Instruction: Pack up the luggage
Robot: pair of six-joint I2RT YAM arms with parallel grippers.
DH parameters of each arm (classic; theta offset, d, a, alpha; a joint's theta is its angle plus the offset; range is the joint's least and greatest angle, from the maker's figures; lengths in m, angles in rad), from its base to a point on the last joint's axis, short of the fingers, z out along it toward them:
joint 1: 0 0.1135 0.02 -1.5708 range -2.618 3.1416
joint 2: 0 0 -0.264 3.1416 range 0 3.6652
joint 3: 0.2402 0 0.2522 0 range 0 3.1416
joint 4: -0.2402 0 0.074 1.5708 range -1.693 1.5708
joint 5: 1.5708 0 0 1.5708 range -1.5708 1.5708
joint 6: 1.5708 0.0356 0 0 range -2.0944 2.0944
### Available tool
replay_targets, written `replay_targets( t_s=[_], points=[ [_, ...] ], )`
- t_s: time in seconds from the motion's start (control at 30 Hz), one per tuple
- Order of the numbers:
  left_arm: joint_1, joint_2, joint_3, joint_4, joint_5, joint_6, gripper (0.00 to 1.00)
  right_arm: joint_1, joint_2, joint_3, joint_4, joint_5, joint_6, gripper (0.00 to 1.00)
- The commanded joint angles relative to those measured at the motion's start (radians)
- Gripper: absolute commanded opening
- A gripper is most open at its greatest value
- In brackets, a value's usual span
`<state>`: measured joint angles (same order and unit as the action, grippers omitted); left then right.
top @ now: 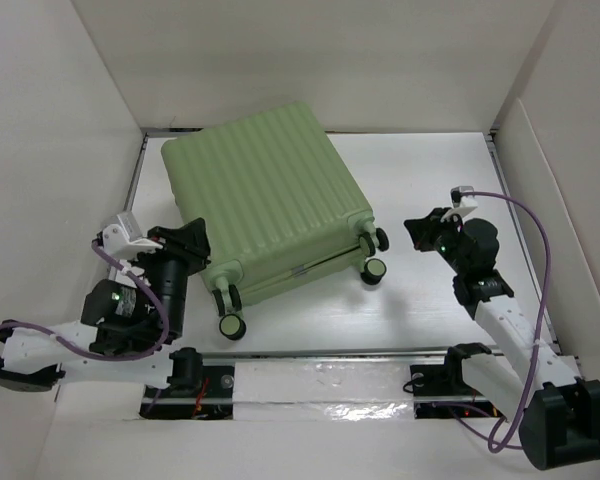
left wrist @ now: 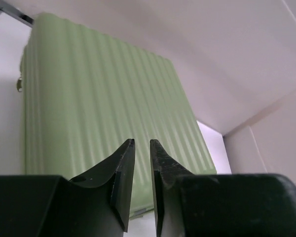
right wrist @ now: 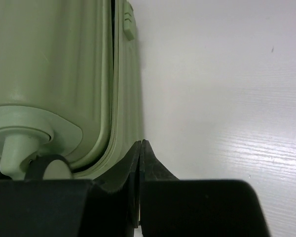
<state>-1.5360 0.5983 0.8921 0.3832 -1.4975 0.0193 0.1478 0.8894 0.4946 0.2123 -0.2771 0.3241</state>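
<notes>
Large pale green ribbed hard-shell suitcase [top: 265, 205] lies flat, closed, mid-table. Looks stiff, bulky, slippery; best hold probably seam edge near wheels. Left gripper [left wrist: 142, 148] slightly apart, empty; right gripper [right wrist: 139, 148] together, empty.

The luggage [top: 270, 205] lies closed and flat across the centre and upper left of the top view, its far corner close against the back wall [top: 310, 60], so little passage shows behind it. Open table [top: 430, 170] spreads through the upper right, between the case's wheels [top: 376, 268] and the right wall. The left gripper [top: 193, 243] sits just beside the case's left edge; whether it touches is unclear. Below the case, a bare strip runs along the near edge.
</notes>
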Motion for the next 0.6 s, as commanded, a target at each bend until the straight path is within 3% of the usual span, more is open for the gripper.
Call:
replay_targets(
  t_s=[0.0, 0.07, 0.1, 0.13, 0.17, 0.2, 0.27, 0.3, 0.37, 0.4, 0.5, 0.57],
  points=[
    [0.014, 0.121, -0.05, 0.292, -0.04, 0.2, 0.17, 0.024, -0.044, 0.007, 0.045, 0.074, -0.007, 0.0],
    [0.124, 0.272, 0.134, 0.168, 0.015, 0.139, 0.18, 0.024, -0.05, 0.005, 0.044, 0.091, -0.01, 0.0],
    [0.233, 0.404, 0.225, 0.037, 0.254, -0.109, 0.21, 0.024, -0.052, 0.005, 0.041, 0.096, -0.013, 0.0],
    [0.542, 0.481, 0.367, -0.469, 0.484, -0.345, 0.21, 0.024, -0.058, 0.009, 0.03, 0.102, -0.019, 0.0],
    [0.697, 0.55, 0.519, -0.512, 0.702, -0.455, 0.22, 0.033, -0.064, 0.01, 0.024, 0.104, -0.023, 0.0],
    [0.776, 0.674, 0.568, -0.523, 0.997, -0.493, 0.23, 0.033, -0.072, 0.013, 0.015, 0.108, -0.031, 0.0],
    [0.873, 0.763, 0.684, -0.518, 1.046, -0.495, 0.23, 0.045, -0.107, 0.015, -0.004, 0.133, -0.042, 0.0],
    [0.895, 0.818, 0.717, -0.511, 0.969, -0.463, 0.27, 0.045, -0.122, 0.015, -0.008, 0.139, -0.045, 0.0],
    [0.986, 0.866, 0.836, -0.53, 1.02, -0.456, 0.33, 0.087, -0.151, 0.027, -0.048, 0.139, -0.069, 0.0],
    [1.131, 0.917, 0.876, -0.553, 1.172, -0.484, 0.38, 0.104, -0.183, 0.062, -0.079, 0.145, -0.083, 0.0],
    [1.377, 1.026, 0.987, -0.624, 1.392, -0.53, 0.41, 0.183, -0.245, 0.132, -0.188, 0.173, -0.132, 0.0],
    [1.46, 1.076, 1.039, -0.653, 1.427, -0.527, 0.42, 0.26, -0.26, 0.162, -0.275, 0.171, -0.148, 0.0]
  ],
)
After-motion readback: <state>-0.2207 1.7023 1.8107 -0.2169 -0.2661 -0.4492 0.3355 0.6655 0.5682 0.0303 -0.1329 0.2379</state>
